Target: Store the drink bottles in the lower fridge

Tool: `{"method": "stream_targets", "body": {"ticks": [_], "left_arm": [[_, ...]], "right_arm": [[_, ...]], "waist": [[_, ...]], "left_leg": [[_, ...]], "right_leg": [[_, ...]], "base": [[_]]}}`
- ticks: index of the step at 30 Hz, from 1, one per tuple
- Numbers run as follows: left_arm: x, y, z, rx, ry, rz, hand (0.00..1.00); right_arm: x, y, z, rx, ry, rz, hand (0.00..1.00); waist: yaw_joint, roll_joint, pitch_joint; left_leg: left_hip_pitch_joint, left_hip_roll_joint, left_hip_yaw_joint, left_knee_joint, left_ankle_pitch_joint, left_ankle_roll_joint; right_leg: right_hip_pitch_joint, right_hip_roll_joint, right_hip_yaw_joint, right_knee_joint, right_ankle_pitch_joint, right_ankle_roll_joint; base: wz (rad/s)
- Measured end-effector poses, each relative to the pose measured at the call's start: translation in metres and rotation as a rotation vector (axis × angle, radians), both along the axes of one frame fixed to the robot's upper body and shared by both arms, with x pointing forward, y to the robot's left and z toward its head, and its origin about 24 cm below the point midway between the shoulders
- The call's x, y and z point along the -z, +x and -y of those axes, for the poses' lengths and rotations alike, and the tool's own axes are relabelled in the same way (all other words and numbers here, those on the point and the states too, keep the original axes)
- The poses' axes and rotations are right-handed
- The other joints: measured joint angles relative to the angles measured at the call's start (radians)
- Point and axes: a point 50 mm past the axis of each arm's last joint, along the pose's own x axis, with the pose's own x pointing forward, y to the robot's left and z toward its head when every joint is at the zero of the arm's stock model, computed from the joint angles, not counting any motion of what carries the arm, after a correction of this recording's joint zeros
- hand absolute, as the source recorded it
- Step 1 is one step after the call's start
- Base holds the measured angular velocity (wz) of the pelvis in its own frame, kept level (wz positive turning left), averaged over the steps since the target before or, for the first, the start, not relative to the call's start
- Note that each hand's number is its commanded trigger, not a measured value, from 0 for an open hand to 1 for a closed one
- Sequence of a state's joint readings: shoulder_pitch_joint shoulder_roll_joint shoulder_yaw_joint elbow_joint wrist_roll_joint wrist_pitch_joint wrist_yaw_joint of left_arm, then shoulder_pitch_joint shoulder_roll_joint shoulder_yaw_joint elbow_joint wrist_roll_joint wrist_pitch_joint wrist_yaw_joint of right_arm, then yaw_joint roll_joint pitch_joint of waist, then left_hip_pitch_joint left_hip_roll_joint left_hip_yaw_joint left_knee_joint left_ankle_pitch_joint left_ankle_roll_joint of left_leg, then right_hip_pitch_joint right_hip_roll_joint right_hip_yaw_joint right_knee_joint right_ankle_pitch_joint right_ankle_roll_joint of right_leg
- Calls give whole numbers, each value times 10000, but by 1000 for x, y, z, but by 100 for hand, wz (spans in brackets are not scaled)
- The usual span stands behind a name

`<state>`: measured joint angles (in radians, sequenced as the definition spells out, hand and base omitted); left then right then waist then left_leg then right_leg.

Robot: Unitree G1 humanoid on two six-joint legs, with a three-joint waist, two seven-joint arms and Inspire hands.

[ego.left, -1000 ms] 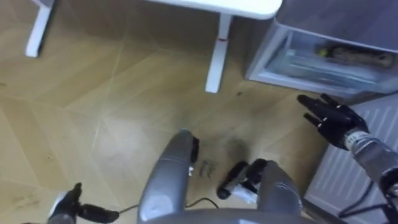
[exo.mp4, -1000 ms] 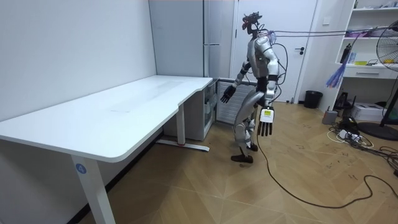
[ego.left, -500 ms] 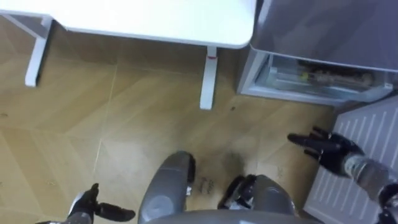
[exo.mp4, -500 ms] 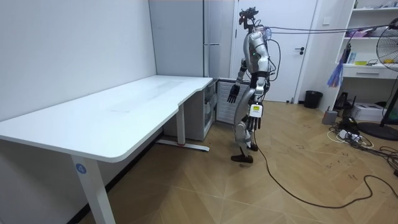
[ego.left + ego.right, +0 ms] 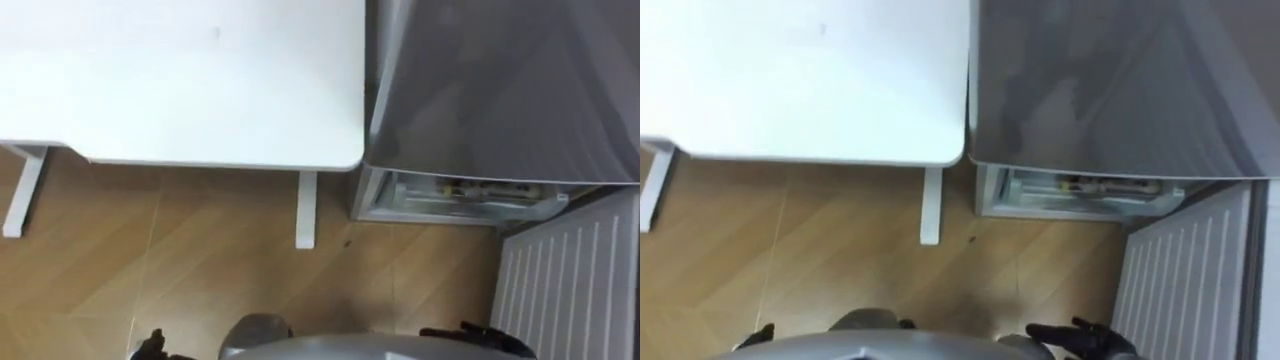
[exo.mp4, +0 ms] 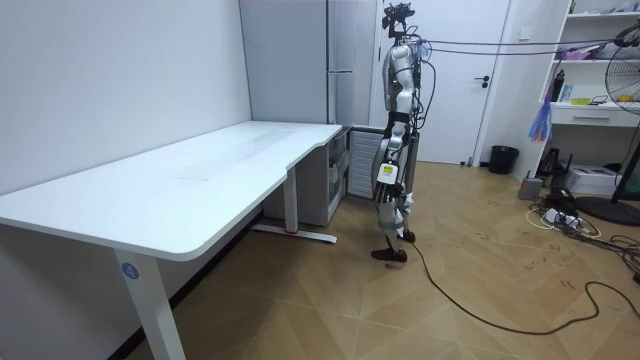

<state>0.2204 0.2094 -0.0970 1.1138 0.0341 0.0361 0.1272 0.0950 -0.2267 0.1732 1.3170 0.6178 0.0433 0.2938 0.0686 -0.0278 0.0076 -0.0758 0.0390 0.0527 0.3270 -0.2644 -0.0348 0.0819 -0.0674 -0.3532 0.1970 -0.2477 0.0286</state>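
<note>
The grey fridge (image 5: 500,90) stands at the upper right, and its lower compartment (image 5: 465,192) is open. A clear drawer in it holds a few small items that I cannot make out. The white ribbed inside of the fridge door (image 5: 570,290) swings out at the lower right. My right hand (image 5: 1080,338) is low at the bottom edge, left of the door, with its fingers straight and nothing in it. My left hand (image 5: 150,345) peeks in at the bottom left and also holds nothing. In the room view I stand upright beside the fridge (image 6: 340,60), arms hanging.
A white table (image 5: 180,80) fills the upper left, its corner close to the fridge, with a white leg (image 5: 305,210) below it. Wooden floor lies between the table and me. In the room view a fan, shelves and a small bin stand far to the right.
The eye view has swung up from the floor to the table top and fridge as I straightened. Both arms have moved in to my sides, and the hands now sit at the bottom edge.
</note>
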Motion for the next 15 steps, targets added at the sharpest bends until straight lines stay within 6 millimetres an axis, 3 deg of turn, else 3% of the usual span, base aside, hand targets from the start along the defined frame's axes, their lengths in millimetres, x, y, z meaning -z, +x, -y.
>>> {"method": "stream_targets", "body": {"ticks": [8, 15], "left_arm": [[-1, -7, -5, 39, 110, -431, 0], [1, -10, 1, 198, 62, -749, 0]], "right_arm": [[2, -8, -6, 794, 110, -57, 0], [3, -9, -8, 840, 74, -122, 0]], "waist": [[-410, 14, 0], [-541, -74, 5]], "left_leg": [[667, -62, 12, -406, 0, -1], [830, -73, 61, -412, 5, 7]], "right_leg": [[554, 46, 517, -306, 34, 14], [663, 30, 545, -295, 34, 14]], "base": [[-1], [-2]]}}
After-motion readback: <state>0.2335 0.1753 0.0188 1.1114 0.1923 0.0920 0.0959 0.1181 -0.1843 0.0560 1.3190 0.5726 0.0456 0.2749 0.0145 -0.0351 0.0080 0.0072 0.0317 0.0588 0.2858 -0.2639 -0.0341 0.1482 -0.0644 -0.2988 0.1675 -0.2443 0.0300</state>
